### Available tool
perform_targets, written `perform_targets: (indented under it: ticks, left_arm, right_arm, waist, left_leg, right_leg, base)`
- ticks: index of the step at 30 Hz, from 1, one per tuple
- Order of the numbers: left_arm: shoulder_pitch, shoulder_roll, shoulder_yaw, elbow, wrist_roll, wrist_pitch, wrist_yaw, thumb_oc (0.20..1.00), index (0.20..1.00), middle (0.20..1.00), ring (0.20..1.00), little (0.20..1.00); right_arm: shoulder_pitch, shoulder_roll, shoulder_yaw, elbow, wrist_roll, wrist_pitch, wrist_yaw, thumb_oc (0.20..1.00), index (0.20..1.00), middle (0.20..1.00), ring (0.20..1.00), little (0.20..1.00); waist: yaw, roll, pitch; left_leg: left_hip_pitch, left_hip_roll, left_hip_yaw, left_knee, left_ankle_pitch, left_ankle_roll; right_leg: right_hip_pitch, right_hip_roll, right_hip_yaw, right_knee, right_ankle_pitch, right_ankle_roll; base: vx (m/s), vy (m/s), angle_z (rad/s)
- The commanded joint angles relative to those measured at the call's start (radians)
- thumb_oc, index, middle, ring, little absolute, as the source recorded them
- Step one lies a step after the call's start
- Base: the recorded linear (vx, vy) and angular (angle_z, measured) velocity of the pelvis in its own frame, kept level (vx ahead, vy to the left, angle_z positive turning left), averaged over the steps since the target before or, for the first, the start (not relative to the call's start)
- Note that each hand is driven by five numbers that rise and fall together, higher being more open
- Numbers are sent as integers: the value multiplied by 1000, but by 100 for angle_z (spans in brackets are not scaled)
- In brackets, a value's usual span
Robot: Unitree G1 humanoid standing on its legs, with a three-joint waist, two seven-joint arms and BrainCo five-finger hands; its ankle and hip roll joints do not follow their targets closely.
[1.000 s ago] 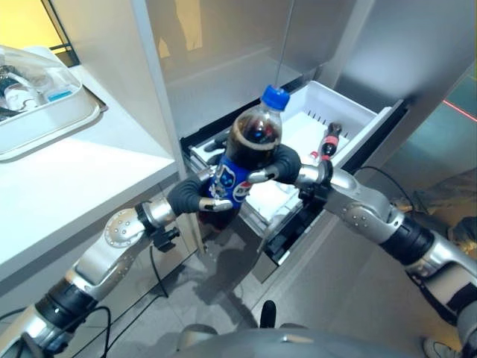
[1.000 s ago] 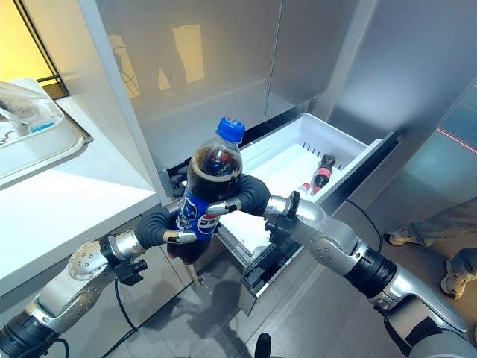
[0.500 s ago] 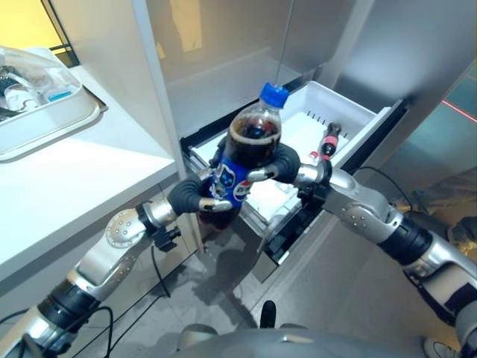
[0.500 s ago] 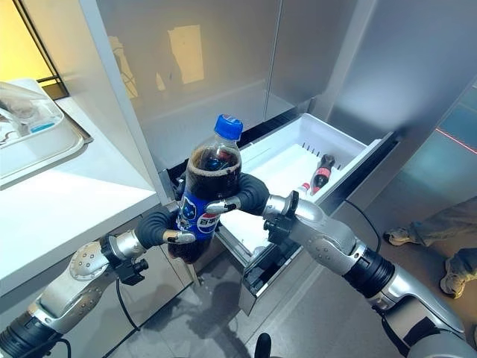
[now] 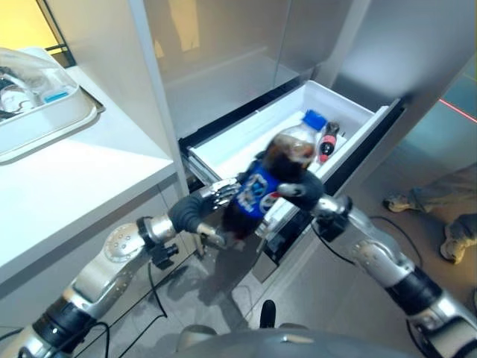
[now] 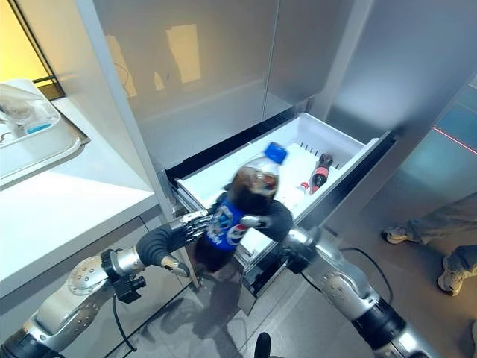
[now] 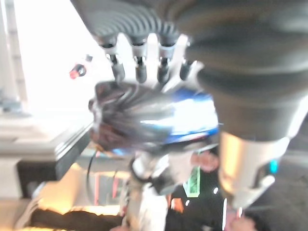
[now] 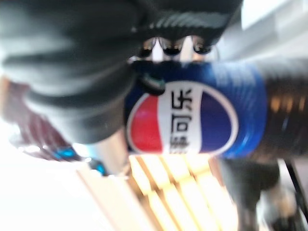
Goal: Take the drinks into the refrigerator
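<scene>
Your cola bottle [image 5: 272,179] has tipped from upright toward the open refrigerator drawer [image 5: 350,112], cap leading. The right hand [image 5: 298,192] stays curled around it; the left hand [image 5: 212,198] seems to have opened beside its base. Placement is close.

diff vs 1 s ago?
The cola bottle went from upright to tilted, its cap toward the open white drawer, and moved nearer it. The left hand has opened and no longer wraps it; the right hand still grips it. The small bottle in the drawer stayed put.
</scene>
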Motion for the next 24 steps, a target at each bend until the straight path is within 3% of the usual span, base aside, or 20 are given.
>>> perform_targets:
  ticks: [1, 6, 12, 19, 24]
  left_arm:
    - [36, 9, 45, -14, -46, -39, 0, 1000, 1000, 1000, 1000, 1000]
    - [76, -13, 99, -18, -56, -40, 8, 1000, 1000, 1000, 1000, 1000]
    - [78, -3, 101, -41, -71, -35, 8, 1000, 1000, 1000, 1000, 1000]
    - [50, 42, 34, -68, -117, -18, -13, 1000, 1000, 1000, 1000, 1000]
    - [8, 97, -20, -80, -160, -6, -31, 1000, 1000, 1000, 1000, 1000]
  right_arm:
    - [-54, 9, -176, -89, 47, -154, -8, 200, 200, 200, 200, 200]
    - [-28, -3, -281, -33, -35, -192, -65, 200, 200, 200, 200, 200]
    - [-83, -44, -303, 50, -81, -218, -117, 200, 200, 200, 200, 200]
    - [-277, -160, -203, 182, -164, -224, -165, 200, 200, 200, 200, 200]
    - [-513, -251, -51, 328, -240, -223, -217, 200, 200, 200, 200, 200]
  waist:
    - [-17, -6, -20]
    - [-22, -8, -20]
    - [-17, -9, -17]
    - [-1, -14, -1]
    - [13, -13, 28]
  left_leg:
    - [-53, -22, -68, 1, -28, 59]
    - [-52, -23, -66, 1, -30, 59]
    - [-52, -23, -63, 1, -30, 58]
    - [-60, -22, -65, 1, -24, 57]
    - [-83, -18, -64, 1, -9, 52]
  right_leg:
    - [73, -64, -33, 104, -136, 100]
    - [73, -63, -32, 105, -135, 99]
    - [74, -61, -29, 103, -134, 99]
    - [59, -58, -27, 110, -131, 97]
    - [34, -52, -29, 117, -128, 96]
  base:
    - [0, 0, 0]
    - [0, 0, 0]
    - [0, 0, 0]
    - [0, 0, 0]
    - [-45, -10, -1]
